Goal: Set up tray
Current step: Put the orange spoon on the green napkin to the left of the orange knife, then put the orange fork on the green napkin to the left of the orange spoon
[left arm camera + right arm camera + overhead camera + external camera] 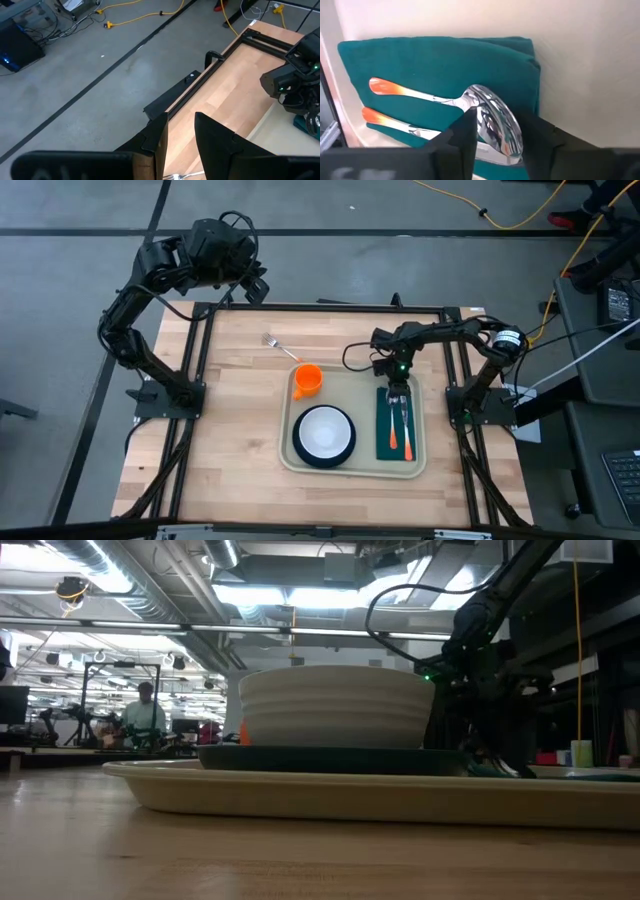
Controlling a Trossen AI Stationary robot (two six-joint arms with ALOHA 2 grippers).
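The cream tray [360, 385] lies on the wooden table right of centre. It holds a dark plate [298, 444] with a white bowl [323, 430], an orange cup [307, 379] and a dark green napkin [384, 445]. A spoon [492, 122] and a second orange-handled utensil [390, 122] lie side by side on the napkin. My right gripper [497, 135] hangs open, slanting down over the napkin's far end, a finger on either side of the spoon's bowl. My left gripper [258, 288] waits slightly open and raised beyond the table's far left corner.
A metal fork [280, 348] lies on the bare wood just beyond the tray's far left corner. The black frame rails [195, 350] run along the table's edges. Bare wood spreads over the table's left half.
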